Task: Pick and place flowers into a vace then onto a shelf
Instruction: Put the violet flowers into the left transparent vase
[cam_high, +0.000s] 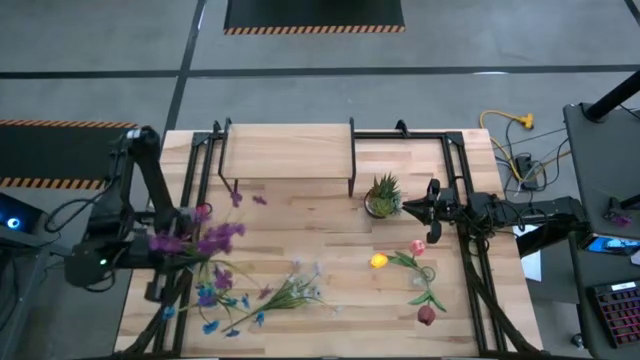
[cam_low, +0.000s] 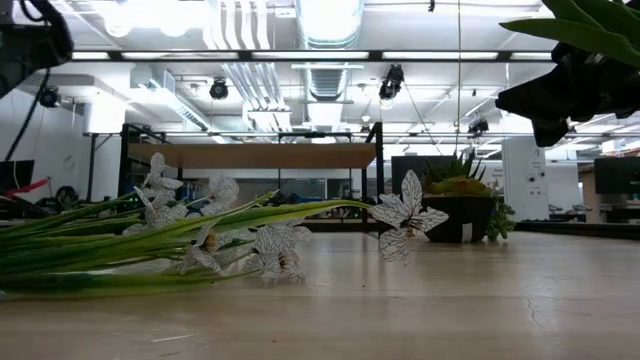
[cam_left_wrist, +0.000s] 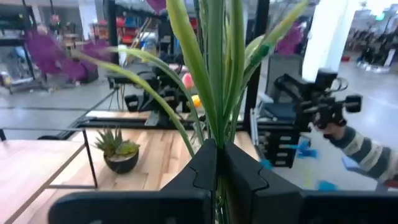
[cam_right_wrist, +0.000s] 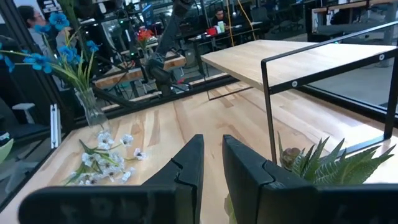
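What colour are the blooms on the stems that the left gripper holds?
Purple. The blooms on the stems in the left gripper show best in the high view.

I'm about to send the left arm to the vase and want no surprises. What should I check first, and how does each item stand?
1. Left gripper shut on the purple flowers: ok.
2. Vase upright, blue flowers in it: ok.
3. Room left in the vase's mouth: cannot tell.
4. Right gripper away from the vase, beside the potted plant, holding nothing: ok.

Overhead downward view, tabletop-level view, two wrist views (all sharing the shelf (cam_high: 288, 152)).
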